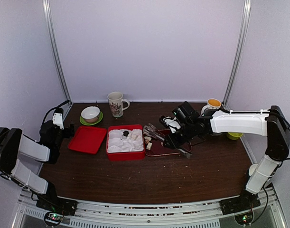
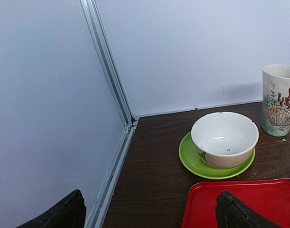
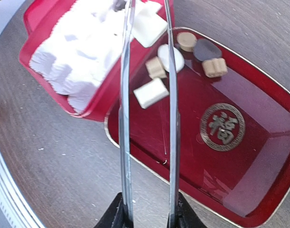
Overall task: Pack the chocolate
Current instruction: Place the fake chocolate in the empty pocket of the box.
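Several small chocolate pieces lie at the far end of a dark red tray: a cream cube, a brown cube and a tan lump among them. My right gripper is shut on metal tongs, whose two arms stand apart and reach over those pieces toward the red box. The tongs' tips are cut off at the top of the right wrist view. One dark chocolate sits in the box's white insert. My left gripper is open over the table, beside the red lid.
A white bowl on a green saucer and a shell-pattern mug stand behind the lid. A cup with yellow inside and a green dish sit behind the right arm. Metal frame posts and white walls enclose the table.
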Available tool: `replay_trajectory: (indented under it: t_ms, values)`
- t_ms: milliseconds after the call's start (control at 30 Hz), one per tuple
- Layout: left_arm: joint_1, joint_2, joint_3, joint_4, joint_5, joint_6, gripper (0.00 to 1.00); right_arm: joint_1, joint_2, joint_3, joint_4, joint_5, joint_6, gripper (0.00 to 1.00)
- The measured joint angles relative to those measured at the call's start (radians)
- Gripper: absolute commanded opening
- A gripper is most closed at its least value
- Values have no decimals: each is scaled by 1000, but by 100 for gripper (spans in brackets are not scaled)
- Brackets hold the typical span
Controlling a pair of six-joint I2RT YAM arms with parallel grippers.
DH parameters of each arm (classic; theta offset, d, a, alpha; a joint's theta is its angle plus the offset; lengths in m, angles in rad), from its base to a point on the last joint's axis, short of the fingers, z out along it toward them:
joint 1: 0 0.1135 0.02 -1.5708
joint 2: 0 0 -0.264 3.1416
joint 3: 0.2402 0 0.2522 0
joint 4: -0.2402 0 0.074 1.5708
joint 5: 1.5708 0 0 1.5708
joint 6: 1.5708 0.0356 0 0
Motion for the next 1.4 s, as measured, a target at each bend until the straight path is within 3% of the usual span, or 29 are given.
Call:
replay_trajectory:
  t_ms: [267, 700, 1233, 1400]
  values:
    - [0, 0, 0, 0, 0, 0, 98, 42, 31, 92, 43, -51, 2, 30]
    - [0, 0, 0, 0, 0, 0, 98, 90, 293, 312, 147, -92, 37, 30]
    - [0, 0, 0, 0, 0, 0, 98, 109, 463, 409, 214, -105, 74, 31]
    - [0, 0, 0, 0, 0, 0, 98, 109, 488, 441, 218, -100, 77, 39]
